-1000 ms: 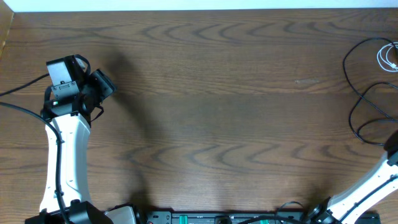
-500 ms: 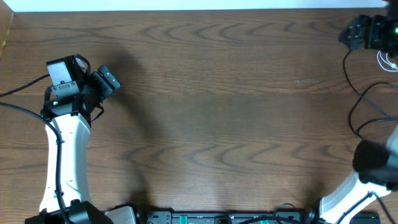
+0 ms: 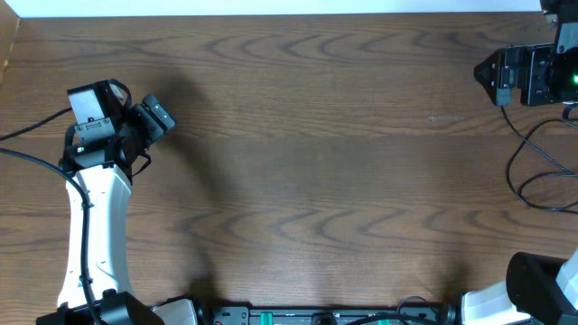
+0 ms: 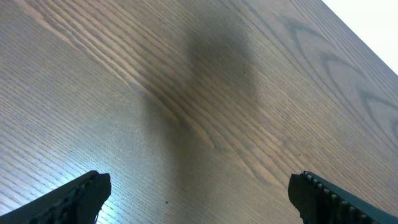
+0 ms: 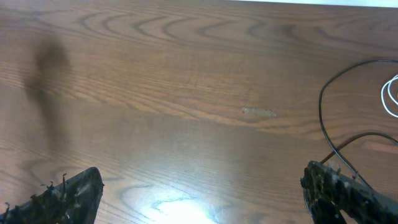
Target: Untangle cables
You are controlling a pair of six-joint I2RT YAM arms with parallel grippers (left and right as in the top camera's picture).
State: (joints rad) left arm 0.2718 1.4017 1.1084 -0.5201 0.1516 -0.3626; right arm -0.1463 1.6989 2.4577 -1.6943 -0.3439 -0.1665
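Seen from overhead, the left gripper (image 3: pixel 152 116) hangs over the wooden table (image 3: pixel 316 181) at about 9 o'clock, its two fingers spread wide with nothing between them. Its wrist view shows only bare wood grain and a soft shadow between the two dark fingertips (image 4: pixel 81 194). The right gripper (image 3: pixel 489 77) sits at about 2 o'clock near the far right edge, jaws likewise fully apart and holding nothing. The black cable (image 3: pixel 510 170) lies in loose loops at about 3 o'clock, just below that gripper and running off the right edge. In the right wrist view the black cable (image 5: pixel 321 106) curves at 3 o'clock, with the white cable (image 5: pixel 383 94) curling just beside it at the frame's edge. Neither cable touches a finger.
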